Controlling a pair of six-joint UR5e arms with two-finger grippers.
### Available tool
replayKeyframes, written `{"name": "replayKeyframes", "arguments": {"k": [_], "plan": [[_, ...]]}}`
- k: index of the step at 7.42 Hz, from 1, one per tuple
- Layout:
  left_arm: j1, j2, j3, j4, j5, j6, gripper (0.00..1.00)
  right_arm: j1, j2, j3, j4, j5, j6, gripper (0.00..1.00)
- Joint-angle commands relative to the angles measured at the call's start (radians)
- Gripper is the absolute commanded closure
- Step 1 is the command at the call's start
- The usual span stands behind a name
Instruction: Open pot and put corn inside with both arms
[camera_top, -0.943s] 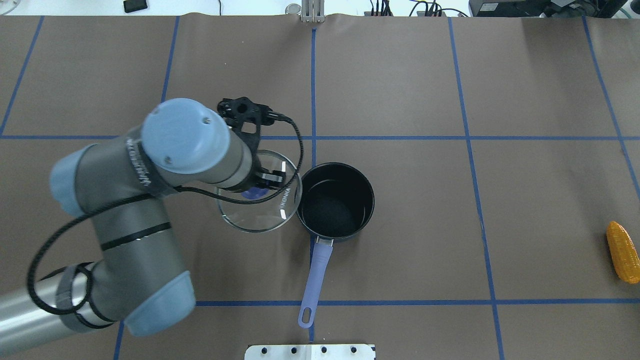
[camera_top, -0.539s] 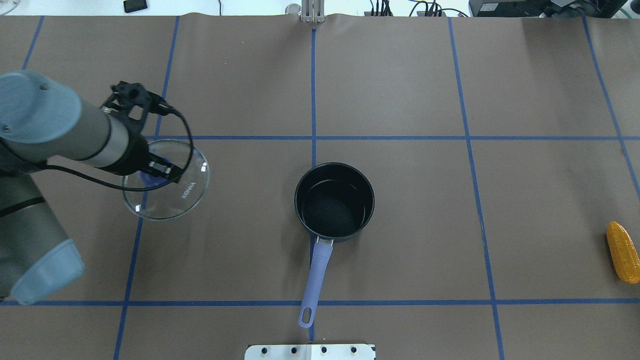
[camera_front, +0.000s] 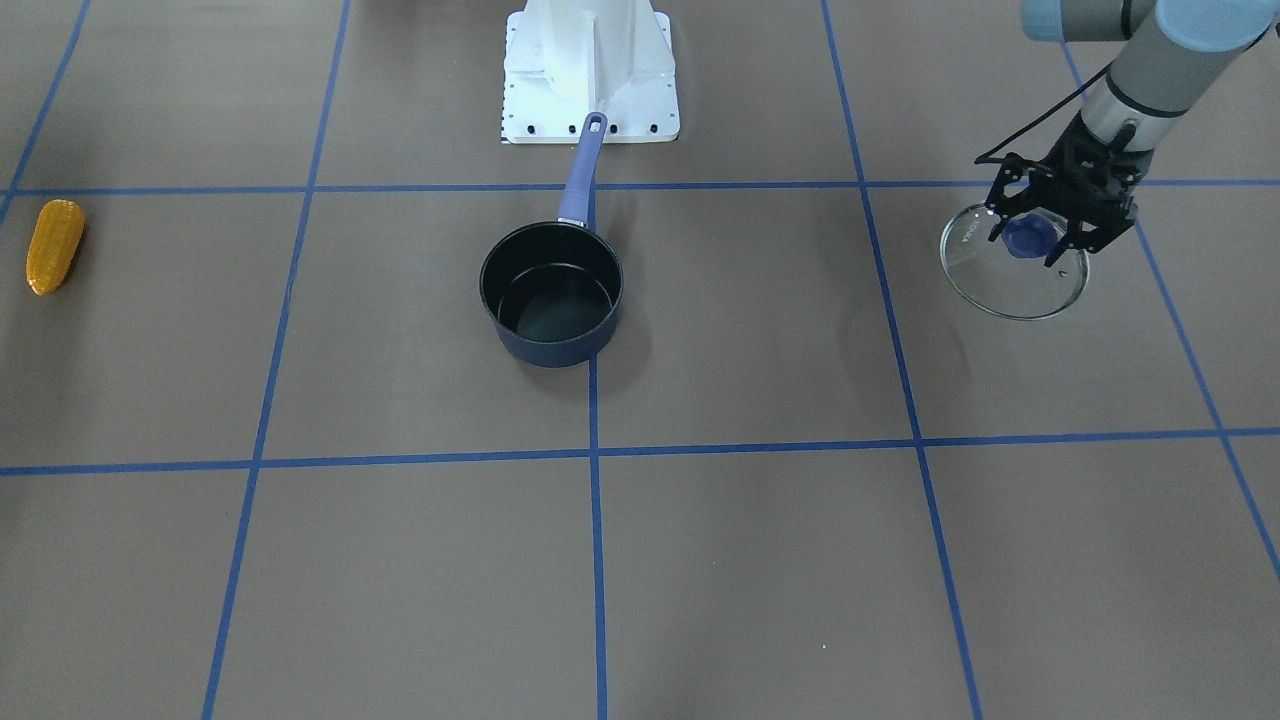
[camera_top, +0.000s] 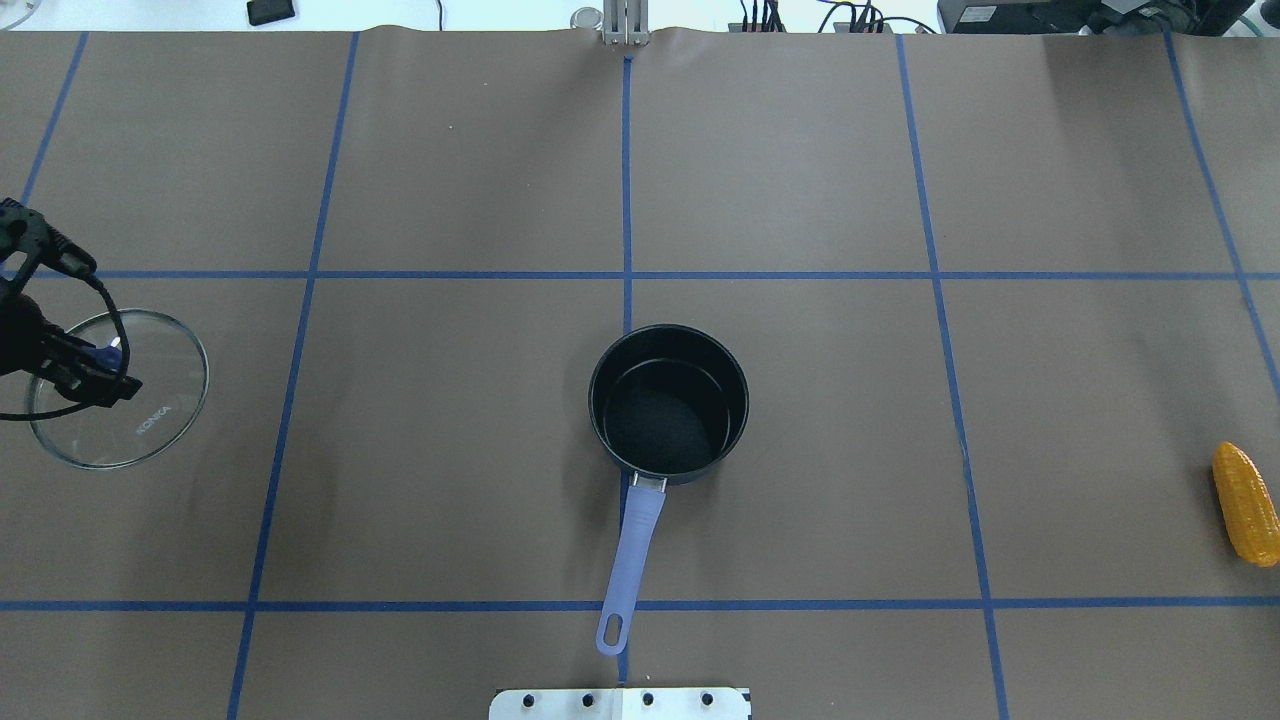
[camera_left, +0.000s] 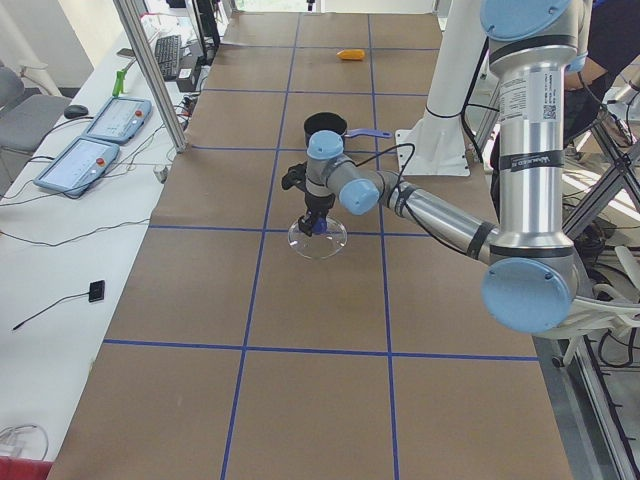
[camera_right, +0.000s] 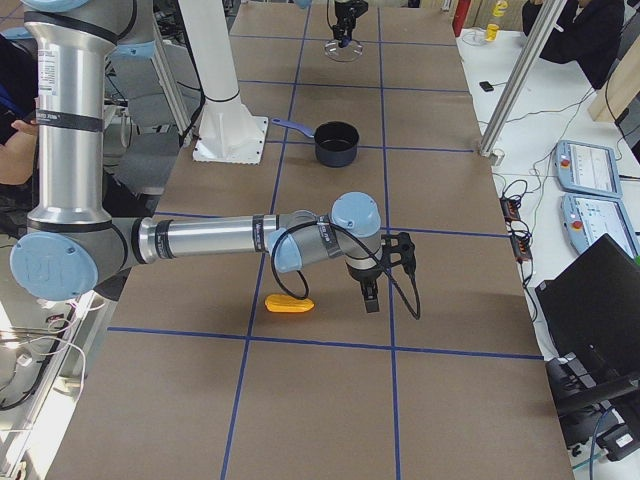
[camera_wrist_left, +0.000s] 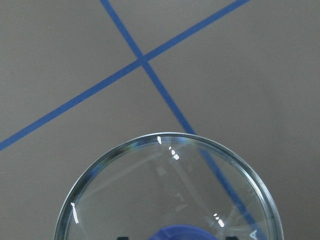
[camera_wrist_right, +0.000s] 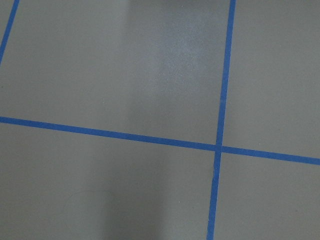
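Finds corn (camera_top: 1246, 504) lying far to robot's right, well apart from open pot (camera_top: 668, 402). Judges it light, rigid, bumpy: grasp mid-cob. Notes left gripper (camera_front: 1038, 240) pinching knob of lid (camera_front: 1000, 292); cannot tell state of right gripper (camera_right: 371, 298).

A robotics lab is being shown: grey-blue teach pendants (camera_left: 105, 118) are being kept on a long white bench (camera_left: 50, 270) well beyond the left gripper (camera_left: 316, 228).

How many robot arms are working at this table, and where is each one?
2. The left arm reaches to the left end of the table, left claw gripping the glass lid by its knob. The right arm stretches to the other end, right claw near the corn.
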Motion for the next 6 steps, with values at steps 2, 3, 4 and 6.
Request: {"name": "replayKeyframes", "arguments": {"k": [2, 3, 4, 6], "plan": [[-0.008, 0.051, 0.228, -0.331, -0.078, 0.020, 1.00, 0.000, 0.000, 0.002, 0.001, -0.004, 0.002, 0.00], [-0.006, 0.050, 0.233, -0.331, -0.079, 0.020, 0.96, 0.000, 0.000, 0.002, 0.001, -0.004, 0.002, 0.00], [-0.005, 0.048, 0.236, -0.331, -0.077, 0.020, 0.83, 0.000, 0.001, 0.002, 0.001, -0.004, 0.002, 0.00], [0.000, 0.031, 0.279, -0.346, -0.069, 0.020, 0.48, 0.000, 0.000, 0.002, 0.001, -0.004, 0.002, 0.00]]}}
